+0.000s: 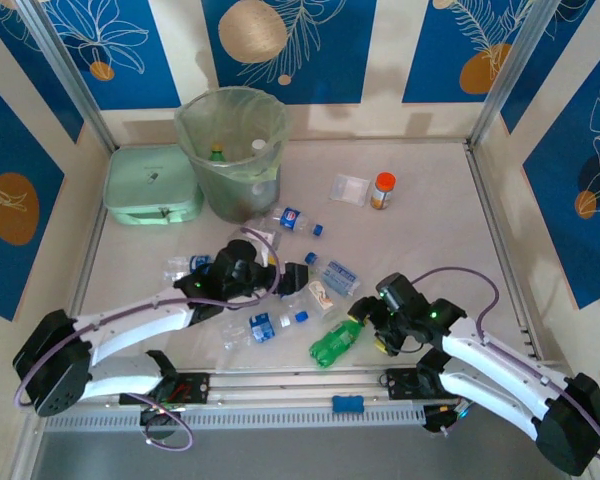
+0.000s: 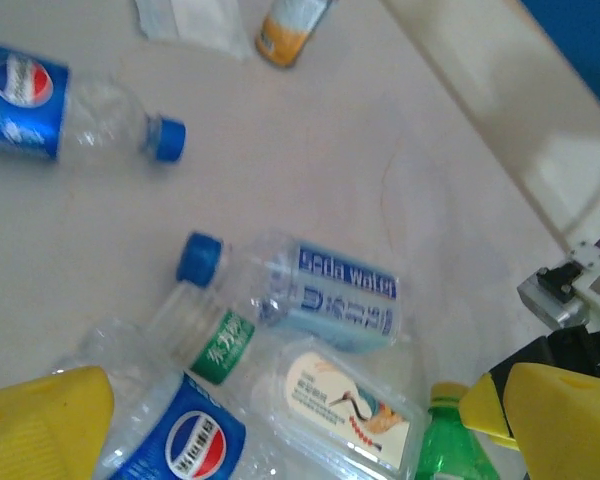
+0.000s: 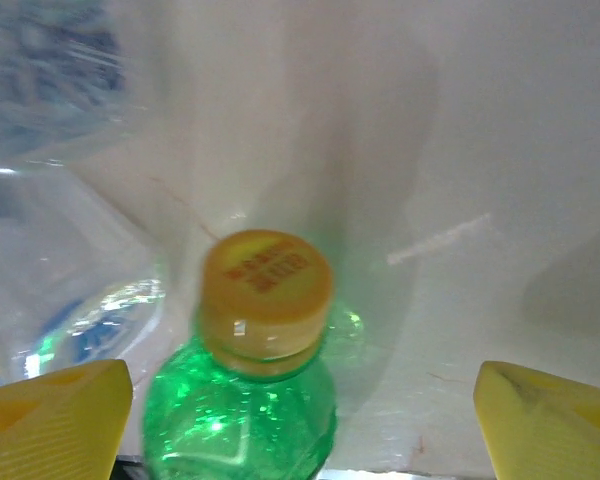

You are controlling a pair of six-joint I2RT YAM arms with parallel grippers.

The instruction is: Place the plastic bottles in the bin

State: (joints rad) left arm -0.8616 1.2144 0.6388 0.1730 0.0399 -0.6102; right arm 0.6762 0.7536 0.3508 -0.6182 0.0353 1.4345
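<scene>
Two tools, both spread wide, neither gripping. The right tool (image 3: 302, 420) straddles the neck of a green bottle (image 3: 238, 425) lying on the bench (image 3: 500, 150), jaws clear of it. Judged light, thin-walled, slick and crushable, so take the stiffer neck under the ridged yellow cap (image 3: 266, 288). The left tool (image 2: 295, 415) hangs over clear blue-labelled bottles (image 2: 330, 300). The bin (image 1: 195, 118) stands well beyond

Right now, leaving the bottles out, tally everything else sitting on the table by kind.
bin: 1
mint box: 1
orange-capped jar: 1
flat clear container: 1
Total: 4
</scene>
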